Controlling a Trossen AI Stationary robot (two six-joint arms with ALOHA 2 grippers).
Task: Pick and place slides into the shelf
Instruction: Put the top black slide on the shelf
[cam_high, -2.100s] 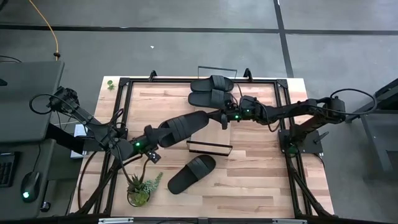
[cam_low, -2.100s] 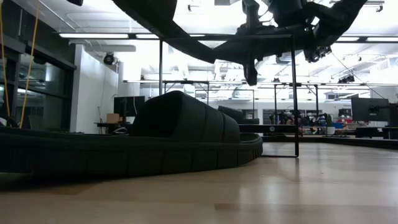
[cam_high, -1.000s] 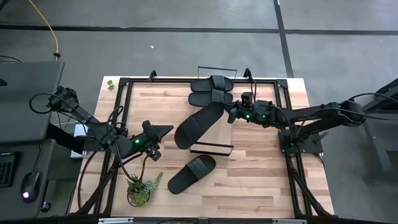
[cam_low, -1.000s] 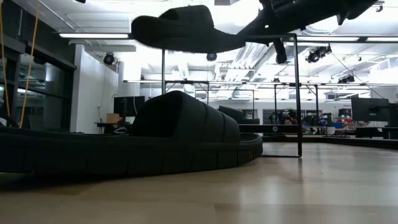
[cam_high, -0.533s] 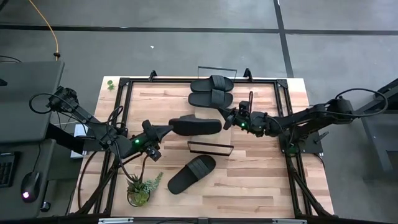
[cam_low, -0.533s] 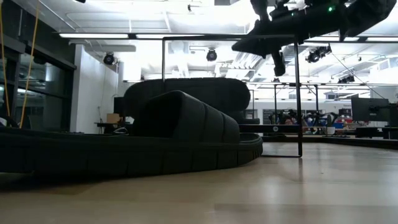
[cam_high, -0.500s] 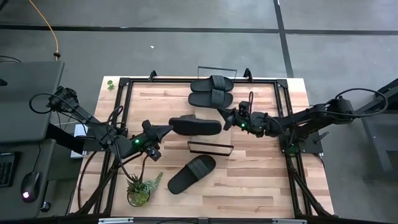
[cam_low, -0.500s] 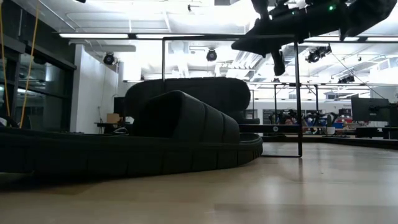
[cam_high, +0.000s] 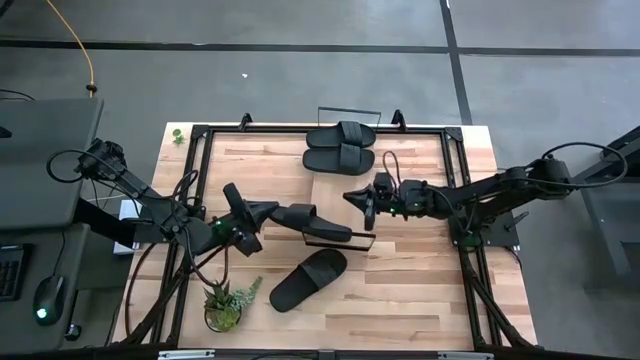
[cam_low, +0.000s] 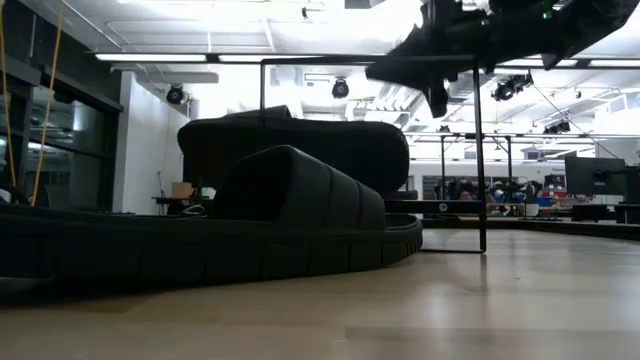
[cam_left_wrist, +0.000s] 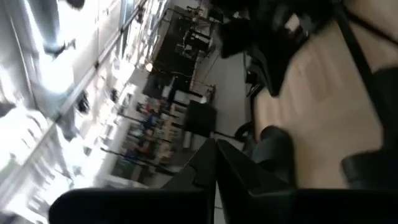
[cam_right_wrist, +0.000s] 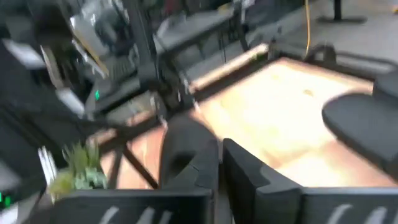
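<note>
1. Left gripper (cam_high: 255, 210) is closed and empty. Its tip is at the left end of the middle slide (cam_high: 312, 223); I cannot tell if they touch.
2. Right gripper (cam_high: 358, 200) hangs just beside that slide's other end, slightly to the far side. I cannot tell whether it is open or closed, and it carries nothing that shows.
3. Key relation: the middle slide lies between the two grippers. Its long axis runs roughly across the table and is skewed, with the right end closer to the table's front. Both grippers are about equally near, one at each end.
4. Shelf (cam_high: 350, 108) appears to run from the table's far edge toward the centre, with a wire end frame at each end. The middle slide rests at or over the near end frame. It looks crooked rather than seated square.
5. Two slides (cam_high: 340, 134) (cam_high: 340, 157) sit side by side at the shelf's far end, long axes parallel. By my reading these are placed.
6. Fourth slide (cam_high: 308, 278) lies on the table in front of the shelf, diagonal and well apart from both grippers.
7. Slides are all black, with an oval sole and a broad ribbed strap. They look soft and light, so a nudge on one end should pivot one easily.
</note>
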